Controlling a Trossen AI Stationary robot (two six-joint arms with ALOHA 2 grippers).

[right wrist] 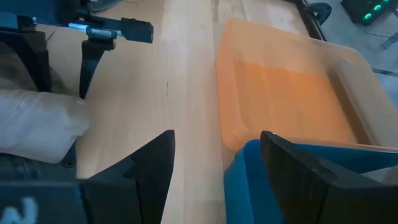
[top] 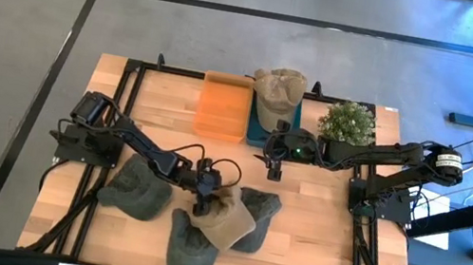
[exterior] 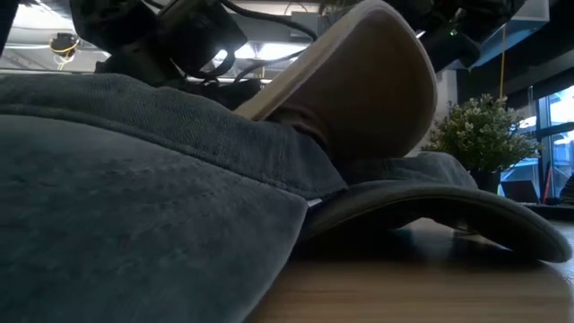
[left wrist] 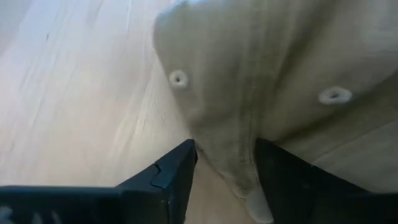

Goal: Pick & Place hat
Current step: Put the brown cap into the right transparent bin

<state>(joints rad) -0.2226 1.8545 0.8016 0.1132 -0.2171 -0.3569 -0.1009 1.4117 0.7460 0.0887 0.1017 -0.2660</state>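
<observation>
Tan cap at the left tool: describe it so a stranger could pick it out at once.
Start at the wooden table and go to the cluster of caps at its front edge. The tan cap lies on top, between the left tool's closing fingers. Its neighbours are all dark grey-green.

Tan hat [top: 229, 218], grey-green hats [top: 190, 248], orange bin [top: 223, 106], blue bin [top: 267, 135], light wooden table [top: 316, 233], dark fingers [left wrist: 171, 174]

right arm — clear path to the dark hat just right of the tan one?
Probably yes. The right gripper hangs open over bare table just behind that dark hat, nothing between. The left gripper, closing on the tan hat next to it, could crowd the approach.
</observation>
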